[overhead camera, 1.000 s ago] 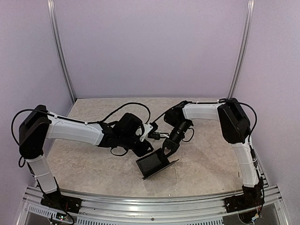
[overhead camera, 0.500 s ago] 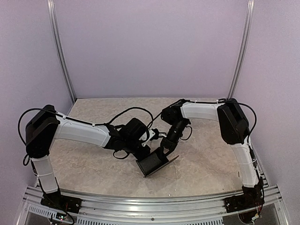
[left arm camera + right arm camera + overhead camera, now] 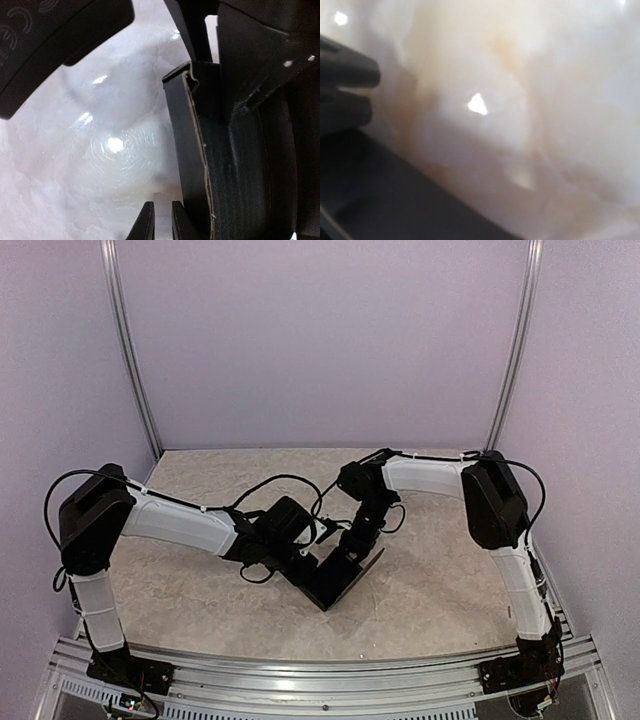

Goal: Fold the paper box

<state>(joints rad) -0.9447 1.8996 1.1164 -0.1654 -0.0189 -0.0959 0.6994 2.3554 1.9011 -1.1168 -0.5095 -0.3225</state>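
The paper box (image 3: 335,580) sits on the marbled table (image 3: 200,595), slightly toward 6 o'clock from the table's middle. It is a black, partly raised shape with one thin flap sticking out toward 2 o'clock. The left gripper (image 3: 305,560) meets the box at its 10 o'clock side, and the right gripper (image 3: 350,545) comes down onto its 12 o'clock edge. Both sets of jaws are too dark against the cardboard to read. An aluminium rail (image 3: 320,675) runs along the table's 6 o'clock edge.

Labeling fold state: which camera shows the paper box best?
Top external: nearly the whole paper box shows, with its outline against the pale table. Left wrist gives only a close-up of one wall and its raw edge. Right wrist is blurred; the dark surface at lower left may be the box, cannot confirm.
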